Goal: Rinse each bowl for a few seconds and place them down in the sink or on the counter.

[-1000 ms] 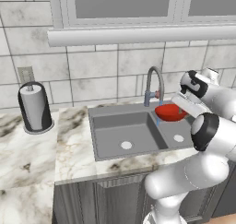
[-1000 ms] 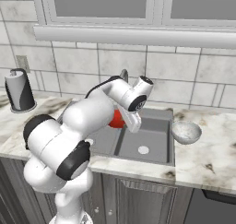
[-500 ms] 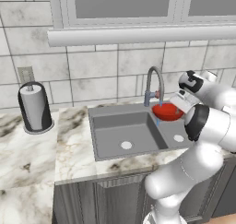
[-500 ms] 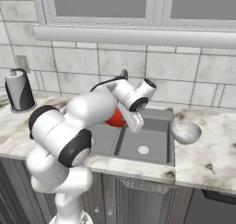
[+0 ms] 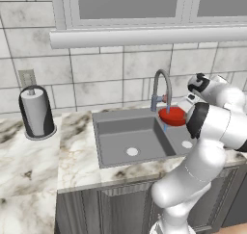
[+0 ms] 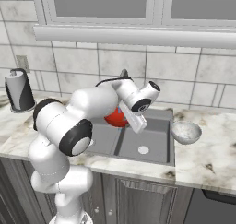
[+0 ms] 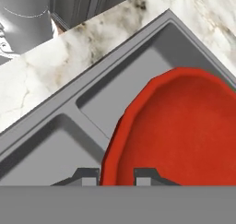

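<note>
In the hand view my gripper (image 7: 116,177) is shut on the rim of the glossy red bowl (image 7: 184,131), one dark fingertip (image 7: 87,176) outside it and one inside. The bowl (image 5: 172,115) hangs tilted over the sink (image 5: 130,136), just under the arched faucet (image 5: 161,86), with a thin blue trickle below it. From the right, the red bowl (image 6: 115,118) sits partly behind the gripper (image 6: 131,118) above the sink (image 6: 152,126). The pale grey-white bowl (image 6: 185,132) stands upright on the counter (image 6: 207,158) right of the sink.
A dark paper towel holder (image 5: 35,112) stands on the counter (image 5: 29,161) left of the sink. Tiled wall and a window sill (image 5: 144,35) rise behind the faucet. My own elbow (image 5: 212,127) hangs over the right basin's front edge.
The red bowl stays held under the faucet, drifting only slightly left. The arm's elbow has swung a little.
</note>
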Motion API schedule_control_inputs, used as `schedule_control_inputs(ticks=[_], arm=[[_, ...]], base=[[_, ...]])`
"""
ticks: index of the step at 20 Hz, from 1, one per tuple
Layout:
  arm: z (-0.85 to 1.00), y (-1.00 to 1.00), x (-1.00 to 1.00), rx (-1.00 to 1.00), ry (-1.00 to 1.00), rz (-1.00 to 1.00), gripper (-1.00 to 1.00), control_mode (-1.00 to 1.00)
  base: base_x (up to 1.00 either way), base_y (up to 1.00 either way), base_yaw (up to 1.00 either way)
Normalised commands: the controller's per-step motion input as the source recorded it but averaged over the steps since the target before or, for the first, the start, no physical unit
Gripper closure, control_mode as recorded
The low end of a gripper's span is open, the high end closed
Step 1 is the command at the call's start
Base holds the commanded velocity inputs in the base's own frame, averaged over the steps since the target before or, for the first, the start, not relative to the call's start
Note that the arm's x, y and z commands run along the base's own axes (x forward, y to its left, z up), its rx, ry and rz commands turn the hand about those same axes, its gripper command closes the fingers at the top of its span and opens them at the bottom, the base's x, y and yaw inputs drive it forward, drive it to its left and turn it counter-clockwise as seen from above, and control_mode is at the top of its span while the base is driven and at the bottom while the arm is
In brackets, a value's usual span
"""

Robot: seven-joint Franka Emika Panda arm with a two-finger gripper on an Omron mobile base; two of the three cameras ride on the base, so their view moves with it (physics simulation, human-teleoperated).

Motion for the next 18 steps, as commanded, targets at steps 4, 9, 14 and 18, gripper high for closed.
schedule_control_inputs(ticks=[4, 9, 14, 18], arm=[[0.06, -0.24, -0.15, 0.03, -0.06, 0.03, 1.00, -1.00], [0.13, -0.22, -0.18, 0.01, -0.08, 0.02, 1.00, -1.00], [0.20, -0.15, -0.10, 0.00, -0.08, 0.01, 1.00, -1.00], [0.22, -0.13, -0.08, -0.03, -0.09, 0.01, 1.00, -1.00]], base=[[0.00, 0.00, 0.00], [0.00, 0.00, 0.00], [0.00, 0.00, 0.00], [0.00, 0.00, 0.00]])
